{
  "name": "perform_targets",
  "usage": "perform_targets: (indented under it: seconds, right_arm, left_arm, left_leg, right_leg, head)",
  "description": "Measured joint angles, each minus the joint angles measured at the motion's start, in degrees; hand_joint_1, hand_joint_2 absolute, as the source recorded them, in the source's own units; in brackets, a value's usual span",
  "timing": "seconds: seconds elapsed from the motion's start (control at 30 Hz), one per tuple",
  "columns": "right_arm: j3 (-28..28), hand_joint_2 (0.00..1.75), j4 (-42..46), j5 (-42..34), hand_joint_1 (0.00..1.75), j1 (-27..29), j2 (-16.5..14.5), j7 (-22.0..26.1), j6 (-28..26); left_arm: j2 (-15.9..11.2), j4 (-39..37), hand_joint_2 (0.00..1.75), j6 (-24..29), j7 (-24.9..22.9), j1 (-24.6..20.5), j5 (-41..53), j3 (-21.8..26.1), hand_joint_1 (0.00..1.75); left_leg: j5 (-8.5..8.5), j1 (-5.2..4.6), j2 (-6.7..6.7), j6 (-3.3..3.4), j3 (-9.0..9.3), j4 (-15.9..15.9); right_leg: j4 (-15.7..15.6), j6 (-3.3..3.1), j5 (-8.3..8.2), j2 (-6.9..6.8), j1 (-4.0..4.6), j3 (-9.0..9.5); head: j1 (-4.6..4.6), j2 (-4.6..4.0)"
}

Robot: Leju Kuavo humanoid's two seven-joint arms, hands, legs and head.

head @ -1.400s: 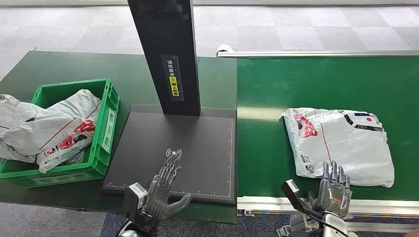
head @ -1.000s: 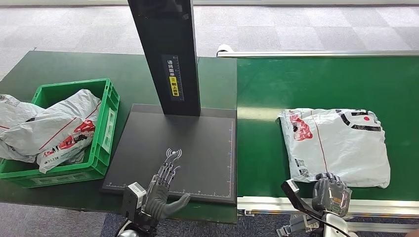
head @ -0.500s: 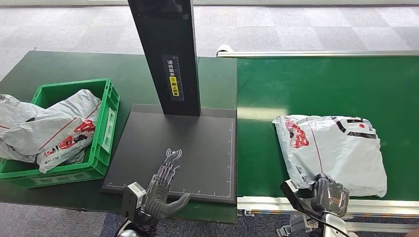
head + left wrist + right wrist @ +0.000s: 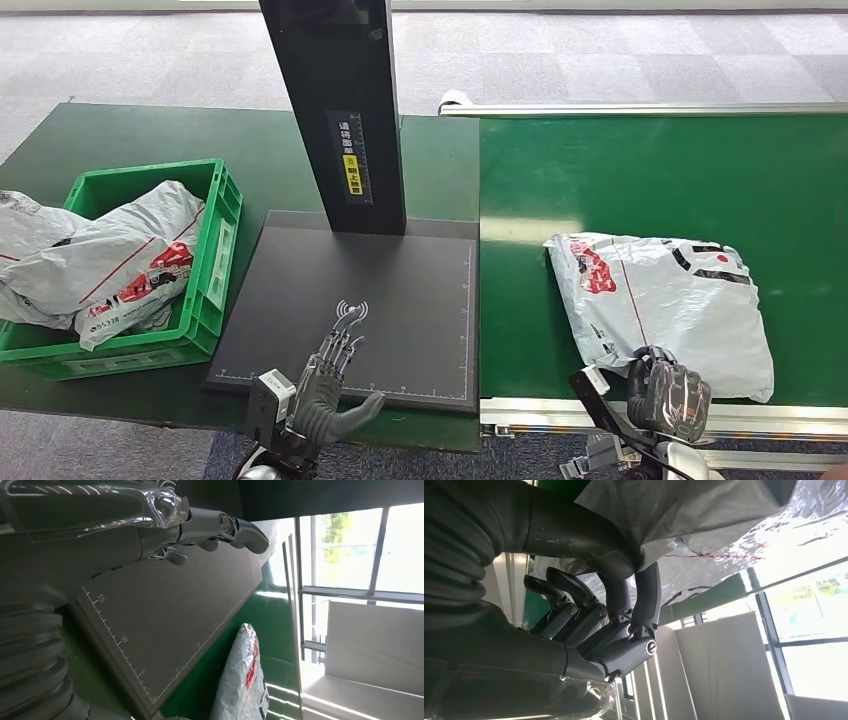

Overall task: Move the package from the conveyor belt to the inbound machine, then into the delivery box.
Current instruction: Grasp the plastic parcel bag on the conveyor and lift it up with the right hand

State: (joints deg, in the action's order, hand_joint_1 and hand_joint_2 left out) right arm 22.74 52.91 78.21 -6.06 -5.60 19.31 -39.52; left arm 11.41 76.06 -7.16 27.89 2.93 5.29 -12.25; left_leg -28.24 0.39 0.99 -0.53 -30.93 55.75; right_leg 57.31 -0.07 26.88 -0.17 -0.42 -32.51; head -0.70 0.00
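A white plastic package (image 4: 660,305) with red and black print lies on the green conveyor belt (image 4: 660,170), near its front edge. My right hand (image 4: 672,396) grips the package's near edge, fingers curled over it; the right wrist view shows the thumb and fingers (image 4: 646,597) pinching the white film of the package (image 4: 704,525). My left hand (image 4: 330,385) hovers open, fingers spread, over the front of the black inbound machine plate (image 4: 400,290). The left wrist view shows the left hand (image 4: 165,525) above the ruled plate (image 4: 165,625), with the package (image 4: 245,680) beyond.
The machine's black post (image 4: 340,110) rises at the back of the plate. A green delivery box (image 4: 215,250) at the left holds several white packages (image 4: 110,260). The conveyor's metal rail (image 4: 640,415) runs along the front edge by my right hand.
My right hand's fingers curled down onto the package's near edge. The package has slid left and toward me, turning slightly. My left hand has stayed put.
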Motion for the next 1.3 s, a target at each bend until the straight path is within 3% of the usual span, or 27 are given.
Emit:
perform_targets:
  seconds: [0.17,0.33,0.43,0.53,0.83,1.13,1.3]
  right_arm:
    - [0.8,1.75,1.7,-0.7,1.75,0.4,-1.0,0.6,0.0]
    - [1.2,1.75,4.1,-4.8,1.75,0.8,-2.7,5.0,0.1]
    - [-0.7,1.75,8.9,-14.0,1.75,2.4,-3.6,6.2,2.8]
    - [-5.0,1.75,16.7,-22.7,1.75,4.0,-3.7,4.2,8.2]
    - [-14.5,1.75,30.4,-34.2,1.75,1.4,0.0,3.8,19.5]
    - [-20.6,1.75,33.1,-38.4,1.75,-1.3,2.9,4.4,23.6]
    - [-25.7,1.75,32.6,-44.6,1.75,-5.0,3.8,5.0,29.6]
  left_arm:
    - [0.0,0.0,1.75,0.0,0.0,0.0,0.0,0.0,0.0]
    - [0.0,0.0,1.75,0.1,0.1,0.0,0.0,0.0,0.0]
    - [0.0,-0.3,1.75,0.2,0.4,-0.1,0.0,0.0,0.0]
    - [0.1,-0.8,1.75,0.1,1.1,-0.3,0.1,0.0,0.0]
    - [0.0,-2.4,1.75,0.0,3.4,-1.8,0.3,-0.3,0.0]
    - [-0.3,-2.4,1.75,0.8,3.9,-3.0,0.8,-0.1,0.0]
    - [-1.0,-1.6,1.75,3.6,4.4,-3.4,1.2,1.7,0.0]
  left_leg:
    - [0.0,0.0,0.01,0.0,0.0,0.0]
    - [0.0,0.0,0.0,0.0,0.0,0.0]
    - [0.0,0.0,-0.02,0.0,-0.02,0.0]
    - [0.0,0.0,0.08,0.0,-0.01,0.0]
    - [0.03,-0.02,0.03,0.02,0.03,0.0]
    - [0.03,0.0,0.0,0.02,0.0,0.0]
    - [0.04,0.0,0.06,0.01,-0.02,0.0]
  right_leg:
    - [0.0,0.0,0.0,0.0,-0.01,0.0]
    - [0.0,0.0,0.0,0.0,0.0,0.0]
    - [0.0,0.0,0.0,-0.01,0.0,-0.01]
    - [0.0,0.0,0.0,0.02,0.0,-0.03]
    - [0.0,0.02,-0.02,0.01,-0.02,0.04]
    - [0.0,0.02,-0.02,0.0,0.0,0.04]
    - [0.0,0.02,-0.03,0.01,0.0,0.05]
  head:
    - [0.01,0.0]
    - [0.01,0.0]
    - [0.0,0.0]
    - [-0.01,0.0]
    - [0.01,0.0]
    - [0.0,0.0]
    - [0.01,0.0]
